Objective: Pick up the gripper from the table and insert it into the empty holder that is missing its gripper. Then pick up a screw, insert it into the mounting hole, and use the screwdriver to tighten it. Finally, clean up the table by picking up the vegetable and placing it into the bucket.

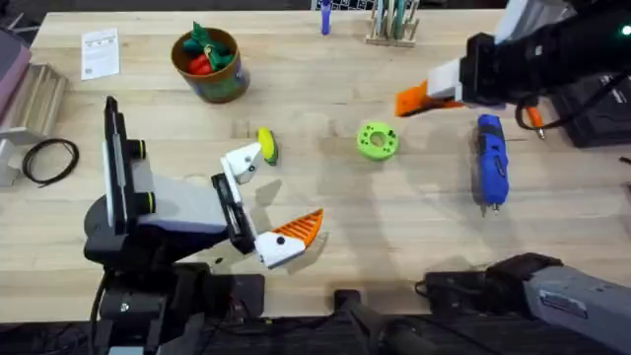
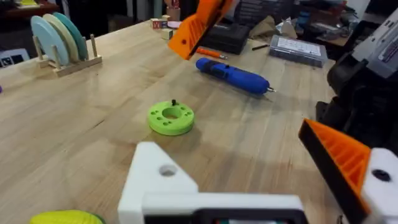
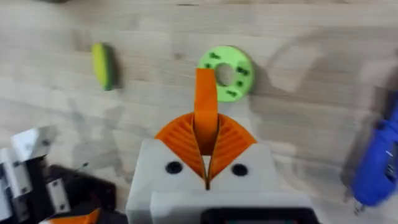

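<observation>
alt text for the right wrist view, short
The right gripper, white with orange ribbed pads, is shut on the gripper, an orange piece standing up between its pads above a wooden table. Beyond lie a green disc, the vegetable and the blue screwdriver.

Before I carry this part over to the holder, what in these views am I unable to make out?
- Right wrist view: the gripper's lower end is buried between the right arm's jaws.
- Left wrist view: the vegetable is cut off by the picture's edge.
- Left wrist view: the dark speck on the green disc is too small to call a screw.
- Right wrist view: the screwdriver is blurred and cut off by the edge.
</observation>
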Available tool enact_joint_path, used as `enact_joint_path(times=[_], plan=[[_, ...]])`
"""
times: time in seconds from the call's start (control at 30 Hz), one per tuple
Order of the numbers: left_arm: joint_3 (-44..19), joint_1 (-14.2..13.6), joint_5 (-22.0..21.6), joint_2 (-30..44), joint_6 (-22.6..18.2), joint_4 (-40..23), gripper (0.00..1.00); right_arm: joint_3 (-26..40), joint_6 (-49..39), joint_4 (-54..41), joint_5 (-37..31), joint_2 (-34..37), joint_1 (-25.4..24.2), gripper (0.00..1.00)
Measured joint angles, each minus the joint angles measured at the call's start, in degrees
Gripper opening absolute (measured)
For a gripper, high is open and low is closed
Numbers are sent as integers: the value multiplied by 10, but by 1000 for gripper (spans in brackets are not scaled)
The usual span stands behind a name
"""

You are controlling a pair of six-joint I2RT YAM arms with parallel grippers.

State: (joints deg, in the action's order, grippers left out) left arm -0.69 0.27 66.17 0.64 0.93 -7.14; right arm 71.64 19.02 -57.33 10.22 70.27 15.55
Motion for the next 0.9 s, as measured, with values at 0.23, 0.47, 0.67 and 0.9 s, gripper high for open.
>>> enact_joint_path(times=[0.23, 0.47, 0.67, 0.9], plan=[[0, 0, 0, 0, 0, 0, 985, -4, -54, 87, 150, 10, 0, 8], [0, 0, 0, 0, 0, 0, 985, -83, -76, 219, 322, 11, 0, 8], [0, 0, 0, 0, 0, 0, 986, -153, -78, 302, 465, 33, -3, 8], [0, 0, 0, 0, 0, 0, 985, -169, -46, 384, 586, 120, -4, 8]])
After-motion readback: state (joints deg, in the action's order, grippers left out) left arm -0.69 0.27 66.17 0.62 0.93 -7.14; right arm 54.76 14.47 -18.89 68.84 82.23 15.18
